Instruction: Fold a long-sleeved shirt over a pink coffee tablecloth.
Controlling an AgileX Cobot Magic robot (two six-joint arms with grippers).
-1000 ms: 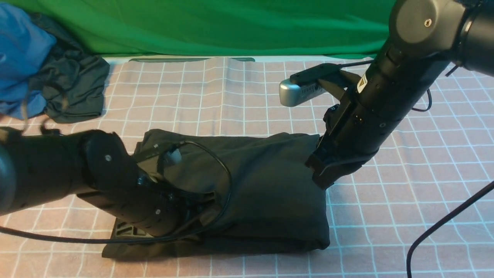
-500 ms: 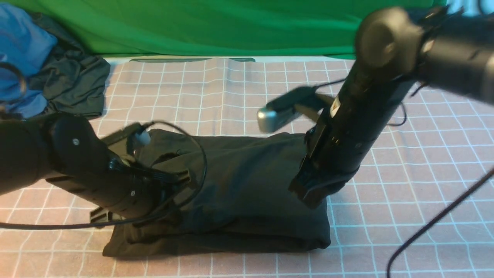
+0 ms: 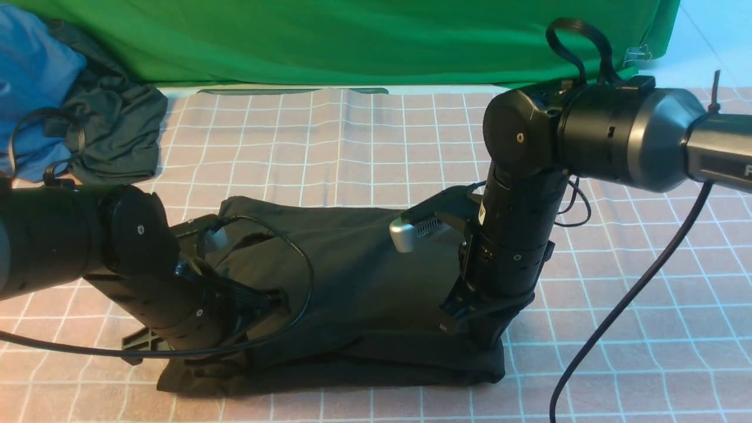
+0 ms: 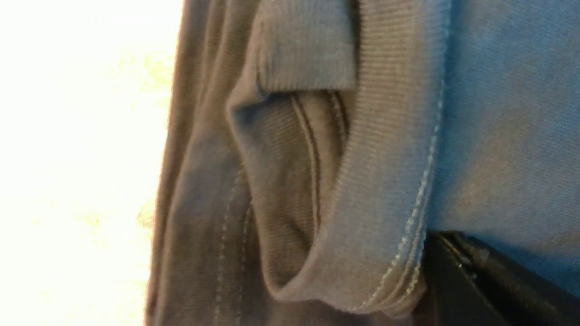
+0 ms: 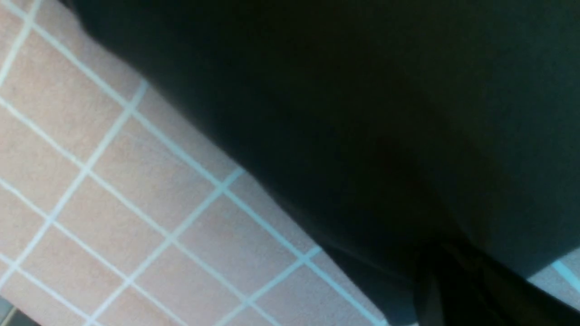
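both shut jaws pressing on folded black cotton long-sleeved shirt [image 3: 376, 282], pink grid-printed tablecloth [image 3: 617, 282] beneath; risk: uneven pull skews fold, drags tablecloth.

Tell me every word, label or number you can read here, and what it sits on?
None can be read in full.
Right arm: a pale letter at the picture's edge, cut off.
Small triangular sticker on the same arm: too small to read.
Black shirt: no print showing.
Grid tablecloth: lines only.

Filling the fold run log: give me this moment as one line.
stage: final fold | long-sleeved shirt: folded bundle on pink coffee tablecloth | left end effector: shut, pressing on shirt | right end effector: shut, pressing on shirt
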